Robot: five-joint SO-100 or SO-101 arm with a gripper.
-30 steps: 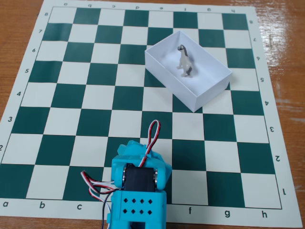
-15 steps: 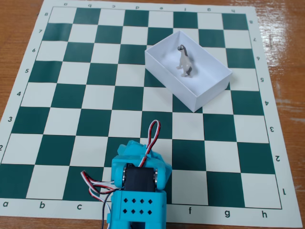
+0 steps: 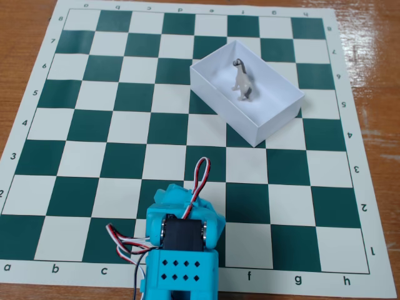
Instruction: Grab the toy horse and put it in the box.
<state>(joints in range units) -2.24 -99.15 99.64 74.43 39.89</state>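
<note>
The toy horse (image 3: 242,81) stands upright inside the white box (image 3: 275,117), in its upper part, pale with a dark head and a dark patch at the rear. The box lies at an angle on the right upper part of the chessboard mat. My turquoise arm is folded low at the bottom centre of the fixed view, far from the box. The gripper (image 3: 179,194) shows only as a bunched turquoise shape at the arm's top end, and its fingers cannot be made out. Nothing is seen in it.
The green and cream chessboard mat (image 3: 87,125) covers a brown wooden table (image 3: 375,56). Red, white and black wires (image 3: 201,178) loop up from the arm.
</note>
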